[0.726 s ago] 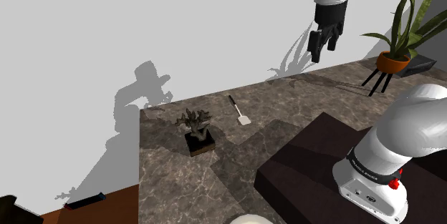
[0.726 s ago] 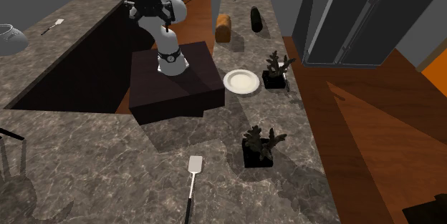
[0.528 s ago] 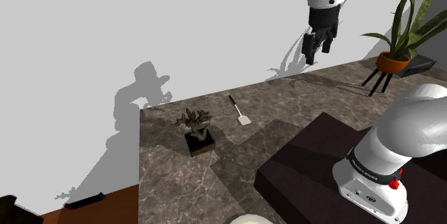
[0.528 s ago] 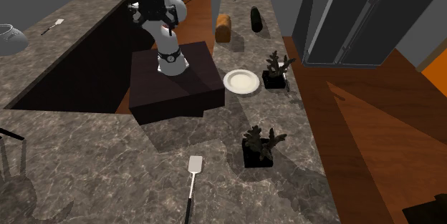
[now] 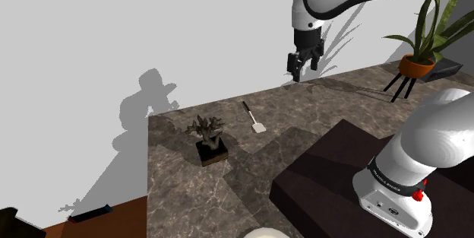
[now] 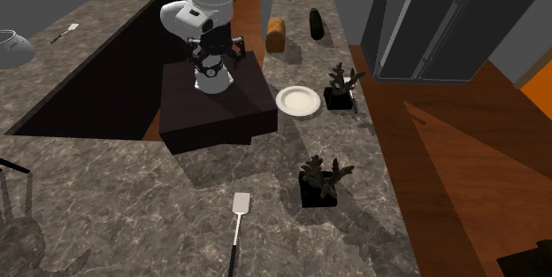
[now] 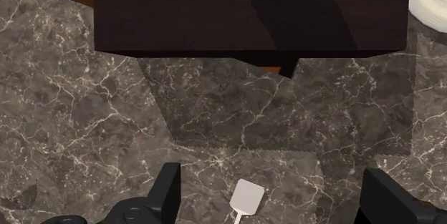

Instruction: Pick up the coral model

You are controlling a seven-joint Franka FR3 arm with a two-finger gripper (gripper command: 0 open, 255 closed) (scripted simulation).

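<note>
The coral model (image 5: 209,132) is a dark branching piece on a black square base, standing on the marbled counter (image 5: 304,115). In the second exterior view it (image 6: 320,178) stands near the counter's front, and a second like it (image 6: 341,85) stands beside the plate. My black gripper (image 5: 301,65) hangs high above the counter, well to the shoulder view's right of the coral and behind the spatula (image 5: 254,118). In the wrist view the fingers (image 7: 168,190) stand wide apart, open and empty, with the spatula's head (image 7: 247,197) far below between them. The same gripper (image 6: 213,52) shows above the stand.
The dark stand (image 5: 334,176) holds the arm's base. A white plate (image 6: 298,101) lies beside it. A potted plant (image 5: 418,46) on a tripod stands at the shoulder view's back right. A loaf (image 6: 277,34) and a dark object (image 6: 316,23) sit farther along the counter.
The arm has swung toward the shoulder view's left, carrying the gripper from near the plant to above the counter behind the spatula. The fingers stay open.
</note>
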